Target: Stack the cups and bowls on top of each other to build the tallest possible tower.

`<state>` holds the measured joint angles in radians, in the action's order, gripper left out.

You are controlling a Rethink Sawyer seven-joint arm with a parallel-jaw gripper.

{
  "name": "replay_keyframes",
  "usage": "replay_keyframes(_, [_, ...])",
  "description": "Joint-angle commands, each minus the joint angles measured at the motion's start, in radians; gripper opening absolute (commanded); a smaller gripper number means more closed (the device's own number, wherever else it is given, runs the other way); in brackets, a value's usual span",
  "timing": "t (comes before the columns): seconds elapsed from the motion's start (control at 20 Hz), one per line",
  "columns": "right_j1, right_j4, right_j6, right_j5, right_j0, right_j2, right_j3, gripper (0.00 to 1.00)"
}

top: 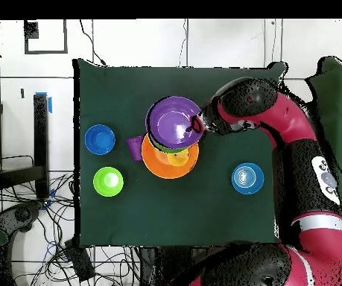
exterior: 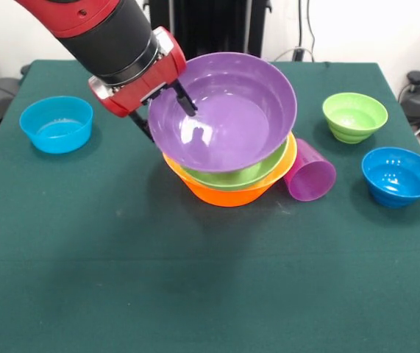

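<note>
I see the gripper [exterior: 167,110] clamped on the rim of the large glossy purple plastic bowl [exterior: 228,114], one finger inside, one outside. That bowl sits tilted on the large lime green bowl [exterior: 257,173], which nests in the large orange bowl [exterior: 228,193] on the dark green table [exterior: 195,294]. A purple ribbed tumbler [exterior: 311,172] lies on its side touching the orange bowl. A small lime green bowl [exterior: 354,116] and two small blue bowls [exterior: 399,175] [exterior: 57,123] stand well apart from it.

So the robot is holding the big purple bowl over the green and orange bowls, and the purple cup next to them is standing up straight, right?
Almost. The gripper does grip the large purple bowl over the large green bowl and the orange bowl. But the purple cup lies on its side, as the front view shows.
</note>
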<state>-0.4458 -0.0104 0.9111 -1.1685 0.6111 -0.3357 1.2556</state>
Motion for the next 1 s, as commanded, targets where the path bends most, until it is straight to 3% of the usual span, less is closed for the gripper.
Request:
replay_keyframes(0.05, [0.061,0.027,-0.015,0.070,-0.002,-0.081,0.075,1.00])
replay_keyframes(0.25, [0.066,0.032,-0.030,0.052,-0.001,-0.085,0.070,1.00])
replay_keyframes(0.3, [0.067,0.041,-0.033,0.036,-0.005,-0.081,0.062,0.00])
replay_keyframes(1.0, [0.078,0.068,-0.082,-0.004,0.000,-0.094,0.046,0.00])
